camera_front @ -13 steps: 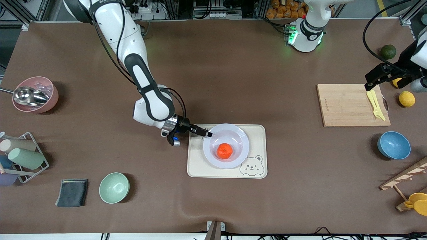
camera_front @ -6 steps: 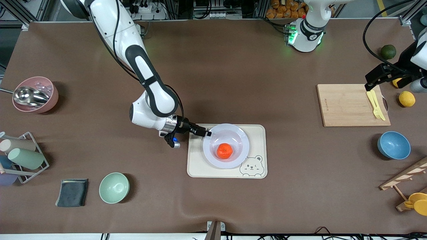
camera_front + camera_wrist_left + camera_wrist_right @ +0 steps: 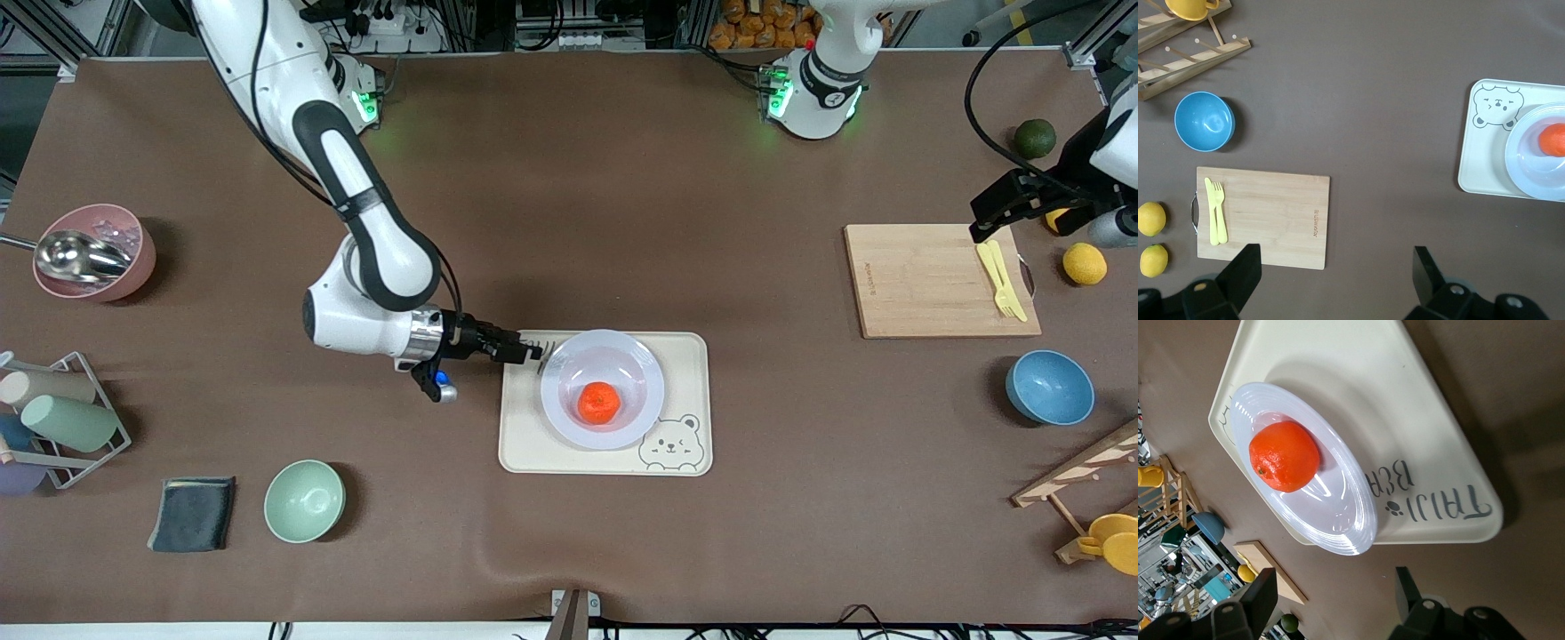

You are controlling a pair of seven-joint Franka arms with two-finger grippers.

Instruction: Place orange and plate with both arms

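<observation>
While the orange (image 3: 599, 403) sits in the shallow centre of the plate (image 3: 640, 363), the plate itself rests on a cream tray (image 3: 689, 356) with a bear drawn in one corner, near the middle of the tabletop (image 3: 569, 178). Just beside the plate's rim, at the tray's edge toward the right arm's end, the right pincer (image 3: 533, 353) hangs low with its fingers (image 3: 1261, 597) parted and nothing between them, clear of the plate. Over the corner of a wooden cutting board (image 3: 925, 280) at the left arm's end, the left pincer (image 3: 982, 233) waits, spread wide and empty. A yellow fork (image 3: 1003, 283) lies on that board, and two lemons (image 3: 1152, 219) lie just beside it on the tabletop.
</observation>
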